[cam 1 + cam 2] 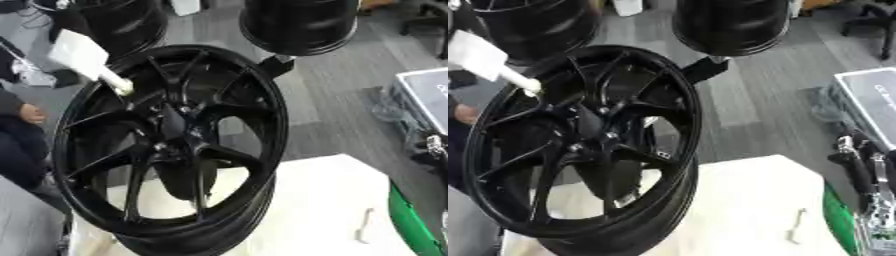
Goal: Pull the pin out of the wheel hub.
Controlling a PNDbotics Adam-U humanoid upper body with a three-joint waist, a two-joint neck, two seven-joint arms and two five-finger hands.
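A black wheel hub (pixel 171 145) stands tilted on its rim, filling the centre-left of the frame on a white table (pixel 324 200); no pin can be picked out among its spokes. The right hand (pixel 866 175) shows at the right edge, well apart from the wheel, its fingers unreadable; the left is at the wheel's upper left rim. A tug at the centre could tip the leaning wheel. A grey box (pixel 868 102) at right; contents unseen
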